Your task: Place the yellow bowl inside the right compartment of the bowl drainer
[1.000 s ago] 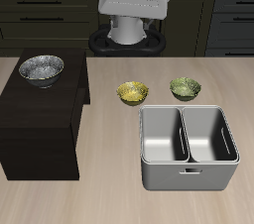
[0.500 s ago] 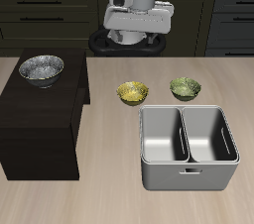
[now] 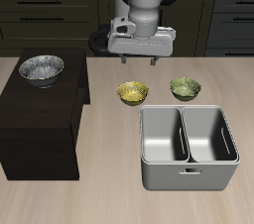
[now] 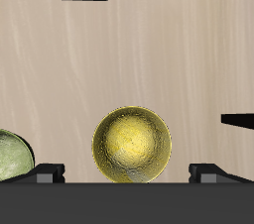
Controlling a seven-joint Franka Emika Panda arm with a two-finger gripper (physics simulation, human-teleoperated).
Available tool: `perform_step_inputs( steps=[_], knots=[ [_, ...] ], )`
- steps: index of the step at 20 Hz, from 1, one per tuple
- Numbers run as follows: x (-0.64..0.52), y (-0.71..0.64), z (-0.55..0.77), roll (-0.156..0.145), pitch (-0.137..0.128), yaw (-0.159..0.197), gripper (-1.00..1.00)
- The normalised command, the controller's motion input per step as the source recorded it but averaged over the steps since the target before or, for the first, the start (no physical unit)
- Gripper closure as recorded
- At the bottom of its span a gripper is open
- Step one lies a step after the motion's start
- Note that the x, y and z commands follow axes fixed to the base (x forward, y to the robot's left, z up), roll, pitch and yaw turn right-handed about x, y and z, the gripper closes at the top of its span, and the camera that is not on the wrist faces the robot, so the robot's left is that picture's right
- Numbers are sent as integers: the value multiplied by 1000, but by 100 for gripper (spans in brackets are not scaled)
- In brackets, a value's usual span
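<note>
Overhead, my gripper hangs with jaws spread wide, holding nothing | directly beneath it the yellow bowl sits upright on the worktop | green bowl close beside it | bowl drainer just in front of both bowls, nearer the front edge.

yellow bowl: mottled gold | green bowl: olive | bowl drainer: grey
</note>
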Motion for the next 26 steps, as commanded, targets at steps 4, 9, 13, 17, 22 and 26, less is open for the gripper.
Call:
perform_step_inputs(
  steps=[4, 9, 13, 17, 22, 26],
  knots=[
    [-51, 93, -159, 7, -41, 28, -100],
    [5, 99, -278, 1, -21, -4, -100],
    [43, 52, -322, -9, 16, -3, -100],
    [3, -2, -449, 2, 56, -35, -100],
    [-29, -19, -243, -4, 15, -9, -100],
    [-64, -31, -203, 1, 18, -23, -100]
  ],
)
